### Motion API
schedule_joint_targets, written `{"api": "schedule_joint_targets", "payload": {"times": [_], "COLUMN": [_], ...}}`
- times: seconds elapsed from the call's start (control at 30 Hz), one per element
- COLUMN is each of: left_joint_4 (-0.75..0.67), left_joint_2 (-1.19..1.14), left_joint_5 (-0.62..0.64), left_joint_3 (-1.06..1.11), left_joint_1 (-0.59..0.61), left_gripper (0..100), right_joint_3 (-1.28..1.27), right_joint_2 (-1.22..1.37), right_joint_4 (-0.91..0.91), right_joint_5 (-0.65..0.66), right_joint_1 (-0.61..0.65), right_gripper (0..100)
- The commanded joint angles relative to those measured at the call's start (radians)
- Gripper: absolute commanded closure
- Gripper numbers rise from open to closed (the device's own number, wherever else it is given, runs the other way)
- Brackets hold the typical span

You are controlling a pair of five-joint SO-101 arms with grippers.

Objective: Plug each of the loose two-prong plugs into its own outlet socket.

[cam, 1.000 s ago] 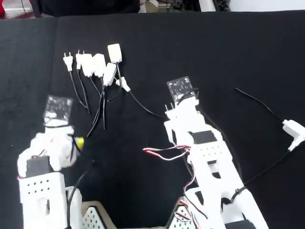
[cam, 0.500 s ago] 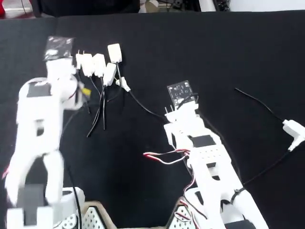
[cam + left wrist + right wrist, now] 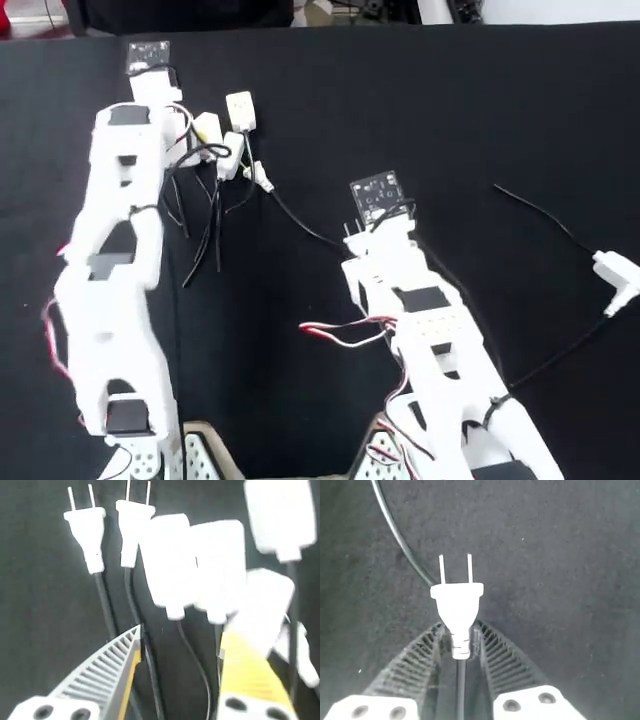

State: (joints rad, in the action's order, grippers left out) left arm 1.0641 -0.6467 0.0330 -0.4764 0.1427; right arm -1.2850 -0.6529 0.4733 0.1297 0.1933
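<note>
Black table (image 3: 500,100); right gripper (image 3: 460,627) clamped on plug (image 3: 456,600), prongs (image 3: 441,570) straight out ahead; left gripper (image 3: 181,631) apart.

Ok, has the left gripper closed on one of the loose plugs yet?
No: the left wrist view shows the left gripper open, with the nearest two-prong plug lying beyond its tips, ungripped.

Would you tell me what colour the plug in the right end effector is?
White: the plug shows best in the right wrist view.
</note>
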Motion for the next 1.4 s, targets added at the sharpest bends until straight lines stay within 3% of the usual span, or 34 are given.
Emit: {"api": "schedule_joint_targets", "payload": {"times": [0.0, 0.43, 0.57, 0.77, 1.1, 1.23, 1.37], "left_joint_4": [0.037, 0.176, 0.172, 0.318, 0.318, 0.316, 0.347], "left_joint_2": [-0.078, -0.4, -0.496, -0.5, -0.516, -0.514, -0.514], "left_joint_5": [0.025, 0.023, 0.023, 0.023, 0.025, 0.021, -0.011], "left_joint_3": [-0.266, -0.725, -0.754, -0.881, -0.911, -0.911, -0.918], "left_joint_1": [0.025, 0.05, 0.062, 0.084, 0.081, 0.079, 0.076], "left_gripper": [75, 75, 75, 81, 85, 93, 95], "right_joint_3": [0.005, 0.005, 0.005, -0.001, -0.002, -0.002, -0.002], "right_joint_2": [-0.025, -0.025, -0.025, -0.025, -0.025, -0.025, -0.025], "right_joint_4": [-0.018, -0.015, -0.014, -0.018, -0.018, -0.018, -0.02], "right_joint_5": [-0.006, -0.006, -0.006, -0.006, -0.006, -0.006, -0.006], "right_joint_1": [0.011, 0.011, 0.012, 0.012, 0.012, 0.012, 0.012], "right_gripper": [98.7, 98.7, 98.7, 98.7, 98.7, 98.7, 98.7]}}
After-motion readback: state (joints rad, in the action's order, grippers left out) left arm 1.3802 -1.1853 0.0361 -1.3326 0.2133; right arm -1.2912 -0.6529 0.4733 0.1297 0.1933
